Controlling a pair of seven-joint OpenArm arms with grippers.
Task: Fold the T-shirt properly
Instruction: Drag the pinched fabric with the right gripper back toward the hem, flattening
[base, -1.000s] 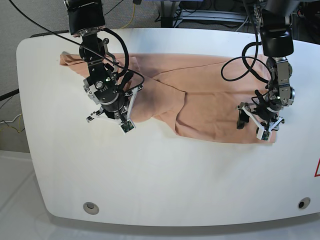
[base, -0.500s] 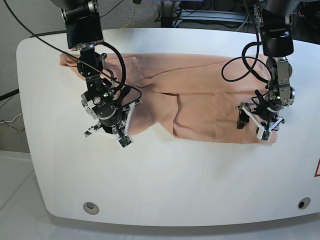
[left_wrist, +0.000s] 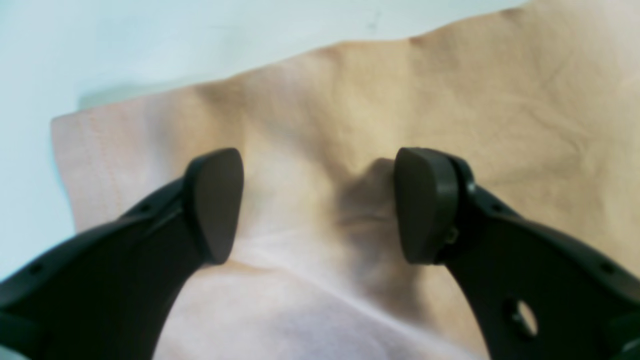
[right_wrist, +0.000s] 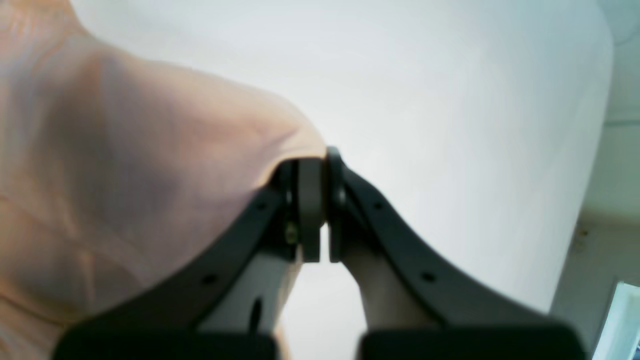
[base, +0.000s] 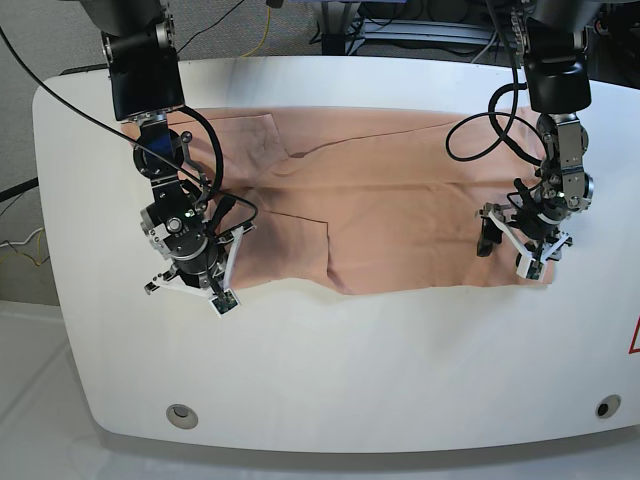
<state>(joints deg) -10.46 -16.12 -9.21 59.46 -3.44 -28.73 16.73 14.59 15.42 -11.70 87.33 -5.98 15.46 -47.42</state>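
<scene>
White table (base: 400, 380), salmon-pink T-shirt (base: 400, 220) spread across, grey floor (base: 20, 250) beside.

From my station I see the T-shirt (base: 400, 220) lying on the table (base: 350, 380). My right gripper (base: 205, 296) is at the T-shirt's near edge, toward the view's left end. My left gripper (base: 508, 250) is over the T-shirt's opposite end. Cables (base: 460, 30) run behind the T-shirt, beyond the table's far edge.
</scene>
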